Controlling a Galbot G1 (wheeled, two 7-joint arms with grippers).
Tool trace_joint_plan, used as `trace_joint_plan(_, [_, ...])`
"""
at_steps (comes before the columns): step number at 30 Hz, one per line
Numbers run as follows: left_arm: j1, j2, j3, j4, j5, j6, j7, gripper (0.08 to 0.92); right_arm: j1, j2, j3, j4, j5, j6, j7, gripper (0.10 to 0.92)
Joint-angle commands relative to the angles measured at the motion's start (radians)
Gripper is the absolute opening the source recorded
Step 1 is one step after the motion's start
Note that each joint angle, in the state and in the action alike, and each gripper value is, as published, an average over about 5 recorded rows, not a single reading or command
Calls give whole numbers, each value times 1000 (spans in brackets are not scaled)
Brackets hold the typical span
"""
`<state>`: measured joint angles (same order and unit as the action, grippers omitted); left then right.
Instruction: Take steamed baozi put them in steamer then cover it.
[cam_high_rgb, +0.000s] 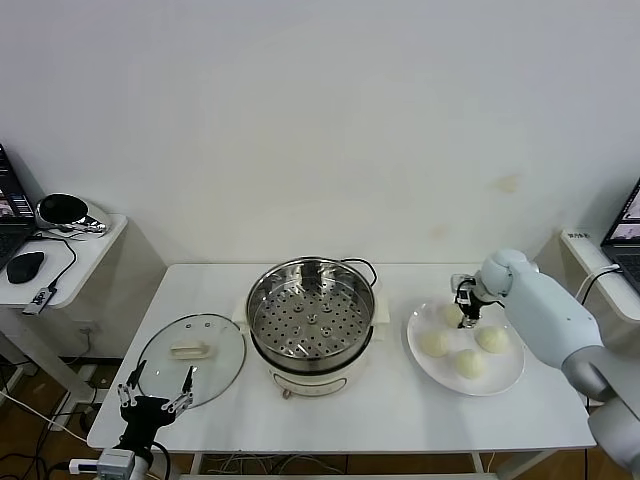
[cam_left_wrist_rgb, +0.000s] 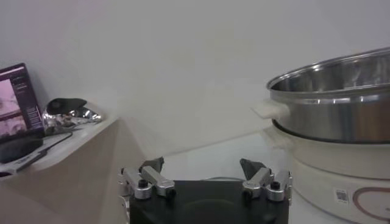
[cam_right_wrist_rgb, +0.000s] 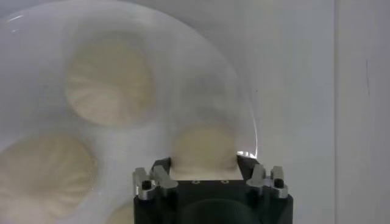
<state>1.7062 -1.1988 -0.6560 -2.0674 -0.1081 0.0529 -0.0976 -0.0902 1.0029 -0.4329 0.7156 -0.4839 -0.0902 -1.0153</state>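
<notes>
White baozi (cam_right_wrist_rgb: 204, 146) sits gripped between right claw (cam_right_wrist_rgb: 205, 173) fingers, apparently touching; left claw (cam_left_wrist_rgb: 203, 173) idles spread.

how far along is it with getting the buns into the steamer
Nothing is done yet: the steamer is empty and the cover lies beside it. In hand: the right gripper has its jaws around one baozi on the plate. Four buns and covering remain.
</notes>
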Motion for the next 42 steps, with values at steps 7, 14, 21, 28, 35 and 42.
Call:
trace_joint_plan(7, [4,6,-1,-9,-31,4,4,823,62,-155,-127,254,191,-54,-59,628])
trace_joint_plan(14, [4,17,14,-12,-119,0,14,823,266,-328,-307,532,390,-91,-74,633])
trace_joint_plan(21, [4,20,19,-12,-129,-12,21,823,552,-322,-524,639,639,-56,-59,636])
trace_joint_plan(28, [-12,14,13,-6,-136,-15,18,823,721,-147,-692,641,739,41,-21,642])
trace_joint_plan(35, [-21,7,8,-11,-135,-13,17,823,701,108,-763,554,725,172,-5,645])
trace_joint_plan(42, [-30,3,2,-18,-133,-14,18,823,664,328,-823,382,572,354,4,651])
